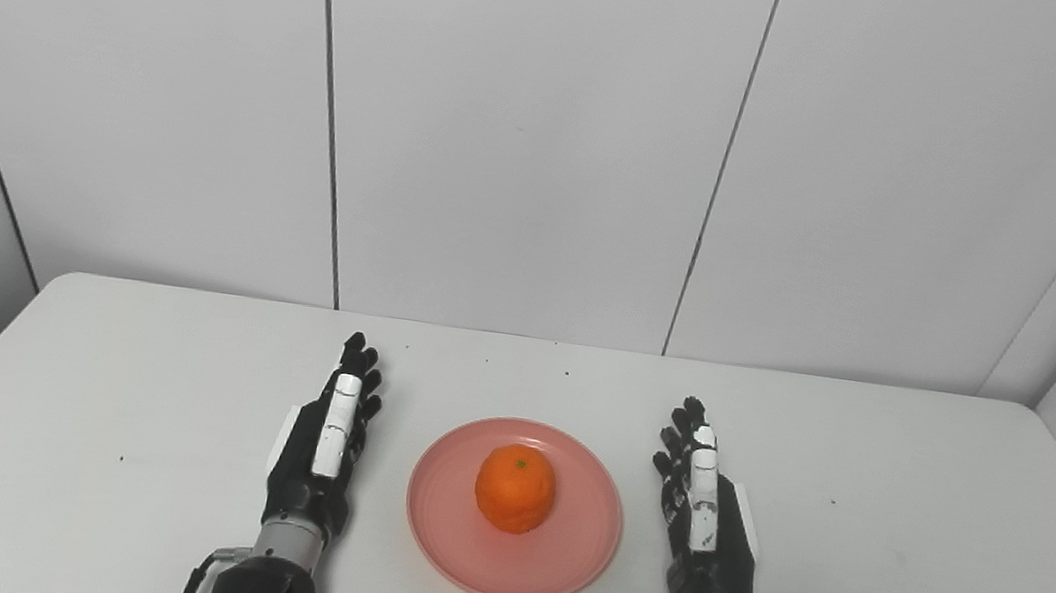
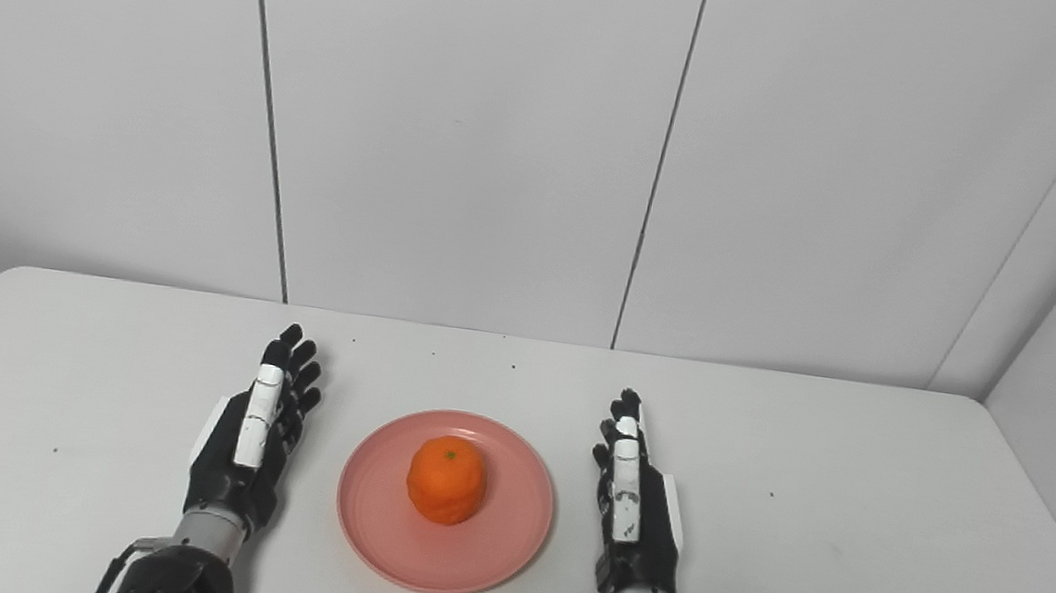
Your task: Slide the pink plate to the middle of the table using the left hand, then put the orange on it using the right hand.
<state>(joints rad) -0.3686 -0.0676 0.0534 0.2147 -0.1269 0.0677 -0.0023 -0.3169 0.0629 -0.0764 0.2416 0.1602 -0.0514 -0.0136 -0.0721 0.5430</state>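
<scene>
Down at the near edge, both arms reach in: left hand (image 1: 323, 448) flat and spread, holding nothing, right hand (image 1: 704, 520) likewise released, fingers extended. Between them, mid-table, sits the pink plate (image 1: 557, 552) with the orange (image 1: 516, 487) resting on it, clear of both hands, on the white table (image 1: 915, 505).

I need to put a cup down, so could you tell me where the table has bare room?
The table is bare left of the left hand, right of the right hand, and along the far edge by the wall. The middle is crowded: plate with orange between both hands.
</scene>
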